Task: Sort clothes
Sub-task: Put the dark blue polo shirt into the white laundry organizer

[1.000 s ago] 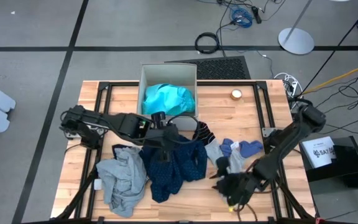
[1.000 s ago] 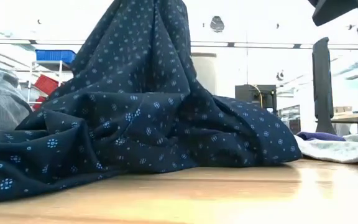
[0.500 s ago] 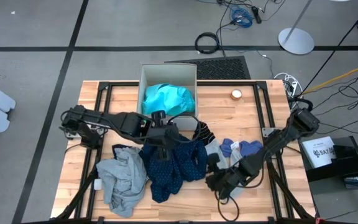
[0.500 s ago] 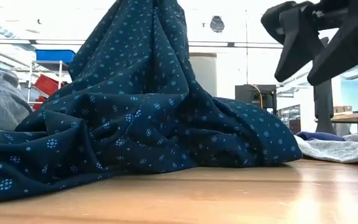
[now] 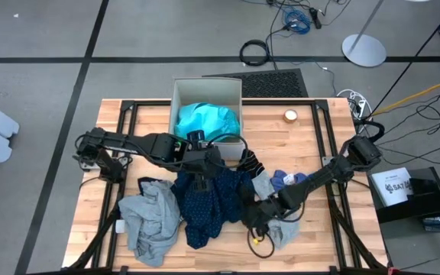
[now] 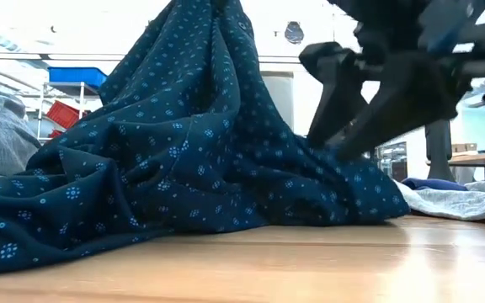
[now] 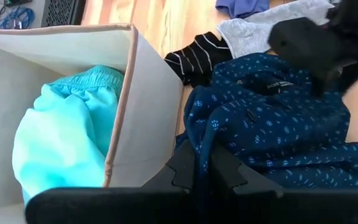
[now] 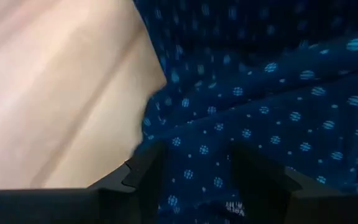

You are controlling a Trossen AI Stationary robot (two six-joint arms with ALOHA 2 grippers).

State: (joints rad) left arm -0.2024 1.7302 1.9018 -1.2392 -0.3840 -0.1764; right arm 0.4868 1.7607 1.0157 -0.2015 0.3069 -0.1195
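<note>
at navy garment point(image 5: 212, 200) edge, right claw point(image 5: 249, 216) spread

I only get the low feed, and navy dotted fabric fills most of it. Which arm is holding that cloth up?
Observer: The left gripper is shut on the navy dotted garment and holds it raised beside the beige fabric box.
Operator: And the dark arm on my right side?
Observer: That is the right gripper. It is open and straddles the garment's edge, just over the wooden table.
Operator: Is anything in the box?
Observer: Yes, one bright turquoise garment lies inside it.
</note>
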